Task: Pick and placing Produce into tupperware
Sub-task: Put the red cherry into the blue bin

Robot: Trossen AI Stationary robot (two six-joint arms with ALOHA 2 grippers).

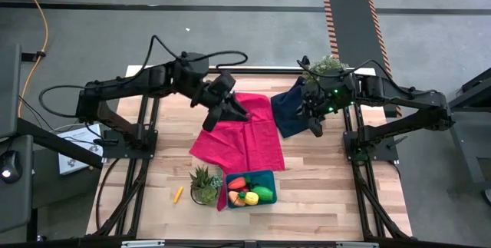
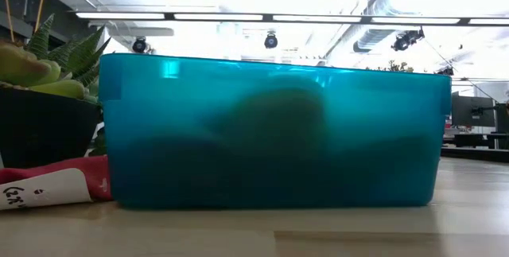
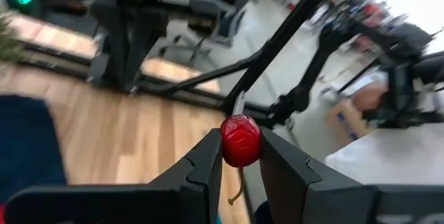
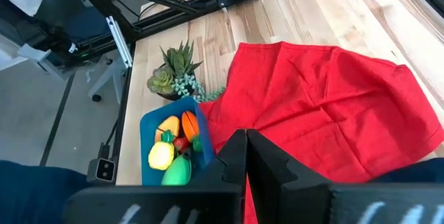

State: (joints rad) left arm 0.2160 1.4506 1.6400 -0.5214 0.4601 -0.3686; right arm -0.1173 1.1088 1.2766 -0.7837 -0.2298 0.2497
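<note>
left wrist cam: only here I see my left gripper [image 3: 241, 156] pinching a small red fruit [image 3: 241, 141], fingers barely apart.
overhead: that gripper [image 1: 230, 108] hangs over the red cloth [image 1: 242, 137]; the fruit's too small to spot.
right gripper [image 4: 246, 156]: fingers pressed together, holding nothing, over the navy cloth [image 1: 288, 106].
tupperware [image 1: 250, 188]: near table edge, touching a potted succulent [image 1: 204, 183]; carrot [image 1: 236, 183], green oval [image 1: 263, 193], yellow piece [image 1: 251, 198] inside.
loose: yellow stick [image 1: 178, 194] beside the plant.
low cam: teal wall [image 2: 270, 130] blocks nearly everything, contents just dark blurs.
</note>
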